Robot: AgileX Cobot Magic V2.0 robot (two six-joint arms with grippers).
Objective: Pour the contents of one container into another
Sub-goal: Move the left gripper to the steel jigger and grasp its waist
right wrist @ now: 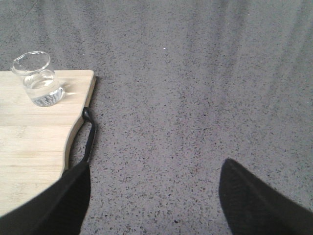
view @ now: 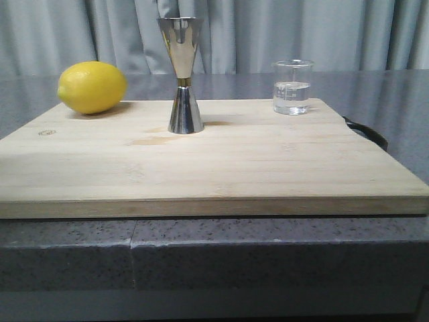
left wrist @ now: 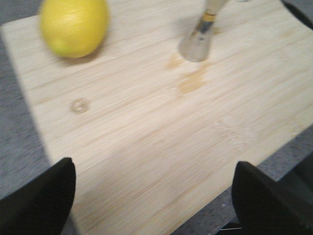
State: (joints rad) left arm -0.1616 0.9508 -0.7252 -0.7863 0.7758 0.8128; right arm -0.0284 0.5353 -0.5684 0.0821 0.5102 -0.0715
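The glass beaker (view: 292, 86) stands upright in the upper right of the front view, near the far right corner of the wooden board (view: 214, 168), with clear liquid filling part of it. The steel jigger (view: 181, 75) stands upright near the middle of the frame, well apart from the beaker, and a lemon (view: 92, 87) lies at the upper left. No arm shows in the front view.

In the right wrist view the right gripper (right wrist: 156, 196) hangs over the grey counter (right wrist: 205, 98) with its fingers spread wide and nothing between them; the beaker sits at the upper left of that frame, off to one side of the fingers, not ahead of them. The left gripper (left wrist: 154, 196) is likewise spread and empty over the board, with the jigger at the top of its frame.

The right arm looks nearer the beaker, so the grasp likely falls to it, closing sideways across the beaker's vertical axis.
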